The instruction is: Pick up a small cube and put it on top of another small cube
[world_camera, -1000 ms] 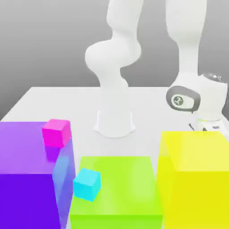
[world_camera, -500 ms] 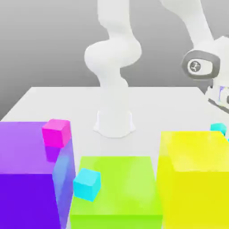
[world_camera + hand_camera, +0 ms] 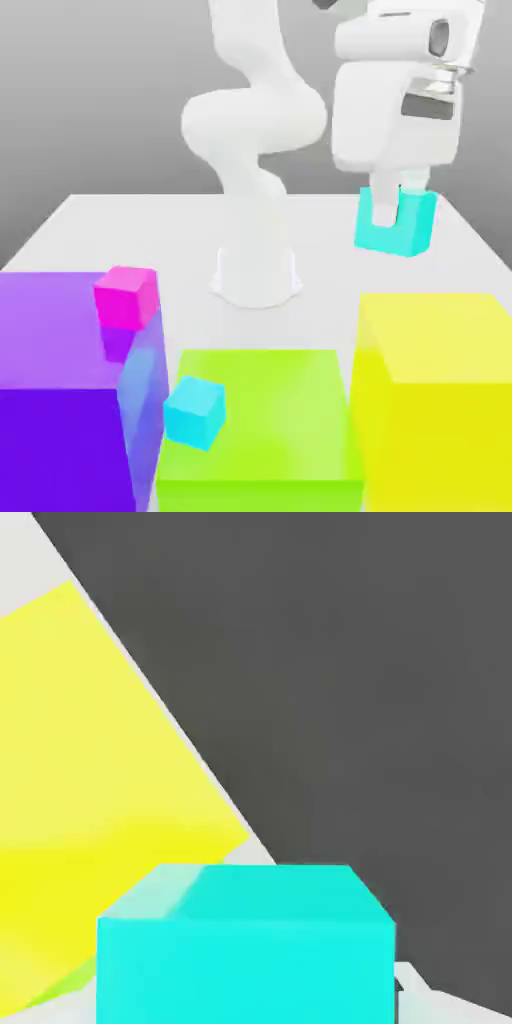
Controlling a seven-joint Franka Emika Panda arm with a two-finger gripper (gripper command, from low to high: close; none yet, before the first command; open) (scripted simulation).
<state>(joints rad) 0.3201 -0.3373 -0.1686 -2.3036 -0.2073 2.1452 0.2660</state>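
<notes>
My gripper [image 3: 398,204] is shut on a small turquoise cube [image 3: 396,224] and holds it in the air, above the table and behind the big yellow block [image 3: 435,390]. One white finger [image 3: 385,203] crosses the cube's front face. In the hand view the same turquoise cube [image 3: 245,942] sits close to the camera, with the yellow block [image 3: 90,792] at the left. A small magenta cube [image 3: 127,296] rests on the big purple block [image 3: 60,390]. A sky-blue small cube [image 3: 195,412] lies at the green block's corner nearest the purple block.
A big green block [image 3: 265,425] stands between the purple and yellow ones at the front. The arm's white base [image 3: 256,275] stands mid-table on the grey tabletop [image 3: 120,225]. Beyond the table's edge the floor is dark.
The hand rose from low behind the yellow block and swung toward the exterior view's left, carrying the turquoise cube up into the air. The magenta and sky-blue cubes have not moved.
</notes>
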